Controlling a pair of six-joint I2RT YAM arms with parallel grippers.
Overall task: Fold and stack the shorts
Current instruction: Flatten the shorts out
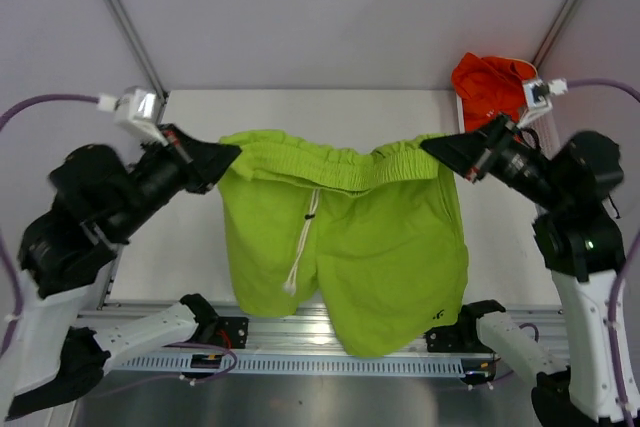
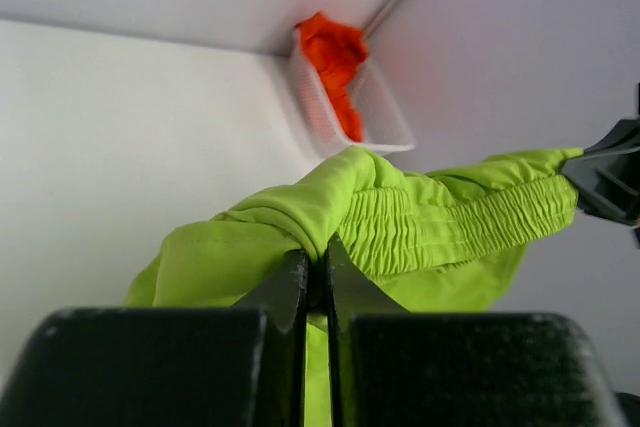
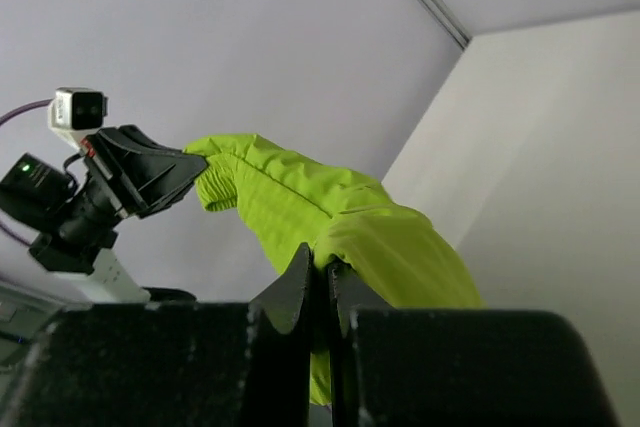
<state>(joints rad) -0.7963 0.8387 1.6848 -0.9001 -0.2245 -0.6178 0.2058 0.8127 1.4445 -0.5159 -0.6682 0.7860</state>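
The lime green shorts (image 1: 345, 237) hang in the air by their elastic waistband, stretched between both arms, legs dangling down over the table's front rail; a white drawstring (image 1: 300, 247) hangs down the middle. My left gripper (image 1: 232, 154) is shut on the waistband's left corner (image 2: 300, 217). My right gripper (image 1: 430, 146) is shut on the right corner (image 3: 350, 227). The orange-red shorts (image 1: 490, 82) lie bunched in the white mesh basket (image 2: 395, 132) at the back right.
The white table (image 1: 190, 207) lies under the hanging shorts. A metal rail (image 1: 330, 347) with both arm bases runs along the near edge. Grey walls and slanted frame poles (image 1: 120, 17) close in the back.
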